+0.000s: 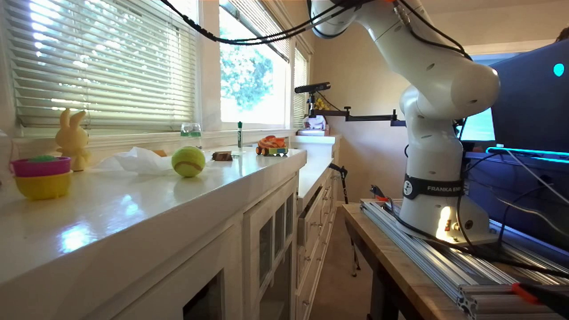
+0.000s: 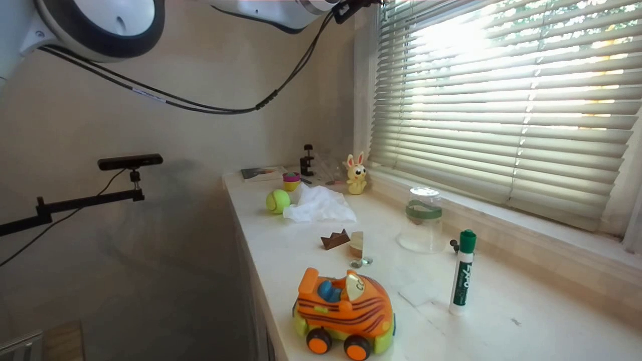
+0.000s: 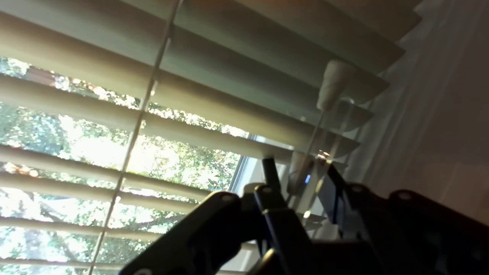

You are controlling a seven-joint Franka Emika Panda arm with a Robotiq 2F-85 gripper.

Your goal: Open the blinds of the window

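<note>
White blinds (image 2: pixel 501 131) form horizontal stripes at two o'clock in an exterior view, with a green-capped, white-and-green marker (image 2: pixel 461 281) at four, an orange, dark-striped toy car (image 2: pixel 346 311) with lime base at six, and a yellow-green tennis ball (image 2: pixel 278 201) at eight. The gripper (image 3: pixel 300 179), near four in the wrist view, is black.

The arm (image 1: pixel 426 49) is glossy white with rounded joints (image 1: pixel 475 89), a black band (image 1: pixel 433 186) lettered in white round its base (image 1: pixel 422 211), a dark ring (image 2: pixel 115 47) framing a white disc (image 2: pixel 118 15), black cables (image 2: pixel 215 110) bearing a pale label (image 2: pixel 149 95), and a black pincer (image 3: pixel 300 172) with angular links (image 3: pixel 217 217) and round, paler pivots (image 3: pixel 228 197)
</note>
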